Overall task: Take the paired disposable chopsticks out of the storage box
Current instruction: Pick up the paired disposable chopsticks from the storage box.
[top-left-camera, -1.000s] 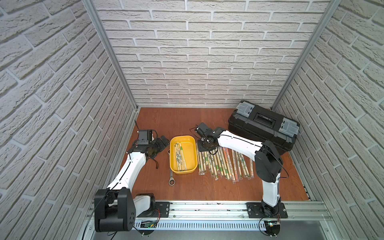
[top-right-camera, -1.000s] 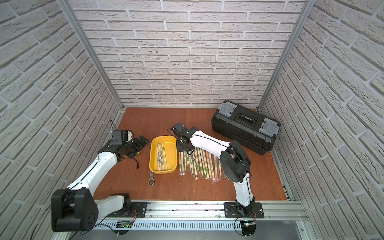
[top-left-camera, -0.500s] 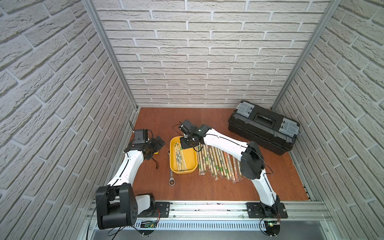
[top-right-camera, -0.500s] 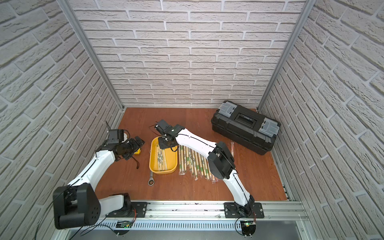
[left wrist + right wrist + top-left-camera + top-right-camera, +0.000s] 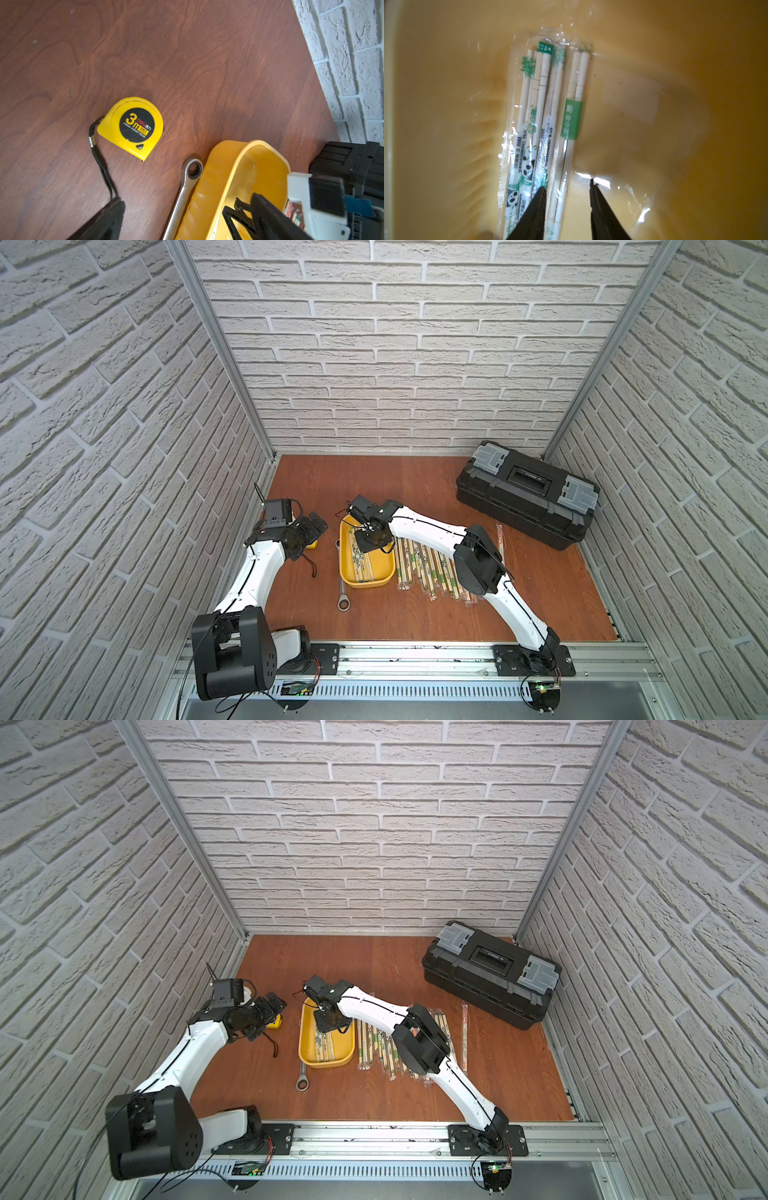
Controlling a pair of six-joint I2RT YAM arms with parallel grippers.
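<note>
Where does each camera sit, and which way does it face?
Top views: high above the front rail, looking down at the table, toolbox, whole left arm and right arm.
Left wrist: on the left arm, facing down at a tape measure, wrench and the yellow tray; both own fingers show.
Right wrist: on the right arm, facing down into the tray at wrapped chopsticks; the open right end effector straddles one pair.
Shared: every view shows the tray.

Tape measure point(image 5: 133, 127): "3m", "deli".
</note>
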